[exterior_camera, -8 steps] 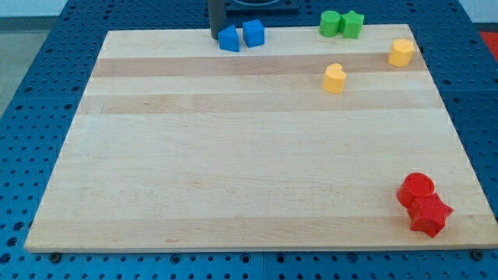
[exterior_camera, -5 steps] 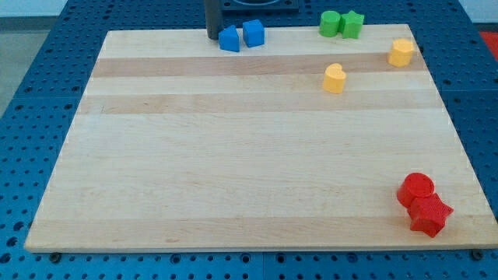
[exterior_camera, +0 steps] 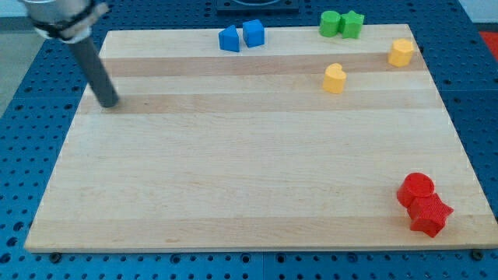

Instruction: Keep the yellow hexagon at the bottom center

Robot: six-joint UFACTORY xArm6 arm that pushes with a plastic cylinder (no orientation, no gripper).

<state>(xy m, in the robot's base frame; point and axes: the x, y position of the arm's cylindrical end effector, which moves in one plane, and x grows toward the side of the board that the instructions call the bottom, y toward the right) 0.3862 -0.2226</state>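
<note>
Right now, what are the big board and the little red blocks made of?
The board looks like pale unpainted wood: lengthwise planks with grain streaks. The red cylinder and red star look like matte plastic, evenly coloured with no grain, though painted wood is possible.

Quick count on the wooden board (exterior_camera: 233,179): eight blocks total, two of each colour.

- Blue: a blue triangular block (exterior_camera: 229,39) and a blue cube (exterior_camera: 253,33).
- Green: a green cylinder (exterior_camera: 330,23) and a green star (exterior_camera: 352,25).
- Yellow: a yellow heart (exterior_camera: 334,78) and a yellow hexagon (exterior_camera: 401,52).
- Red: a red cylinder (exterior_camera: 415,189) and a red star (exterior_camera: 429,214).

One rod, so one of my tip (exterior_camera: 108,103).
</note>
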